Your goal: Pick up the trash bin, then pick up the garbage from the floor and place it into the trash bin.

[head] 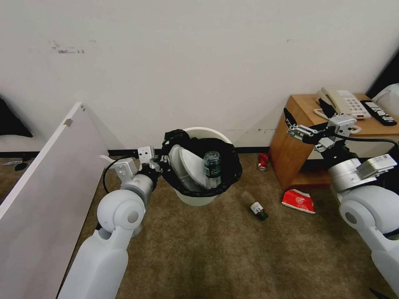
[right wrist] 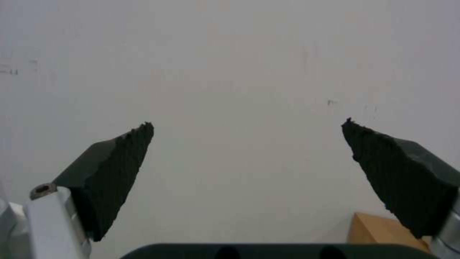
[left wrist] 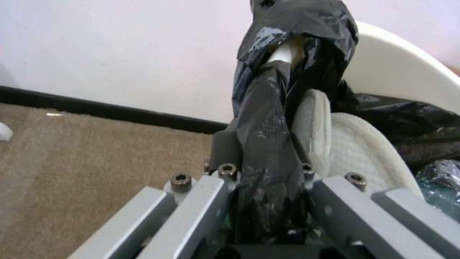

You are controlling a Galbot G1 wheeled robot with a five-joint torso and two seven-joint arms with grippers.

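head view: the trash bin [head: 198, 195], white and lined with a black bag [head: 230, 166] folded over its rim, stands on the carpet near the wall, between the two arms. the left gripper [head: 160, 164] is clamped on the bin's left rim through the bag; in the left wrist view its fingers [left wrist: 225, 147] pinch the bagged rim [left wrist: 283, 54] from both sides. inside the bin lie two white slippers [head: 189, 160], leaning against the near-left wall just beside the left gripper, and a clear bottle [head: 212, 166] standing upright against them. on the floor to the right of the bin, well apart from either gripper, lie a small brown bottle [head: 254, 205], a red packet [head: 298, 201] and a red can [head: 262, 161], the can close to the wooden counter [head: 291, 145]. the right gripper [head: 306, 118] hangs raised in front of the counter, above the litter, with its jaws spread wide and holding nothing; the right wrist view shows its two dark fingertips [right wrist: 120, 162] far apart against the bare wall. a beige telephone [head: 343, 101] and a black remote control [head: 377, 112] rest on the counter. a white panel [head: 45, 174] leans at the left.
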